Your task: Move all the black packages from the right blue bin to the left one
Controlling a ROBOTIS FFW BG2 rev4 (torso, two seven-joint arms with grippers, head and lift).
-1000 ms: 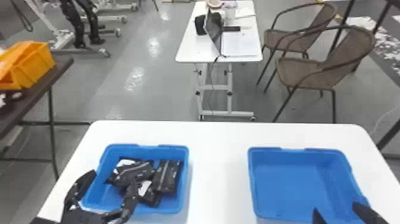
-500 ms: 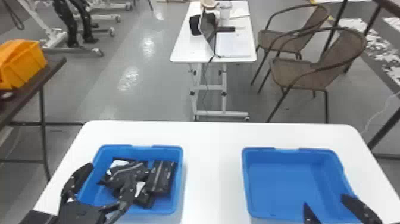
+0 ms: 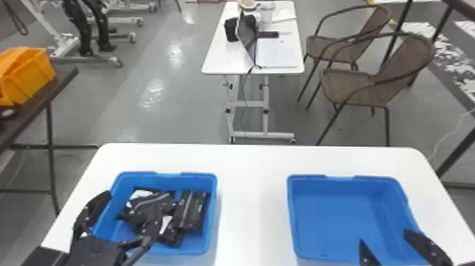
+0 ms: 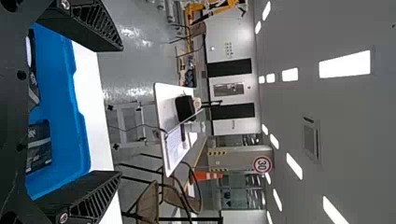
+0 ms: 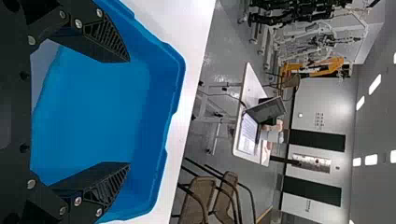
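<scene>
- Pincer on the left arm [image 3: 130, 204], lower left of the head view: spread wide, gripping nothing, its two fingers over the near side of the left blue bin.
- Pincer on the right arm [image 3: 383, 236], lower right: also spread wide with nothing between the fingers, over the near side of the right blue bin.
- Black packages [image 3: 191, 209], lower left: heaped inside the left blue bin, one standing out at the right of the pile. White patches show among them.
- Left blue bin [image 3: 211, 219], lower left, and right blue bin [image 3: 292, 212], lower right: well apart on the white worktop [image 3: 251, 198], the right one showing its bare blue floor.
- Dark table [image 3: 53, 88], left edge, with an orange bin [image 3: 31, 77] on it.
- Brown chair [image 3: 374, 85], upper right, just in front of another one.
- White table [image 3: 226, 62], top middle, carrying an open laptop [image 3: 249, 40].
- White wheeled stand [image 3: 81, 58] on the floor, upper left.
</scene>
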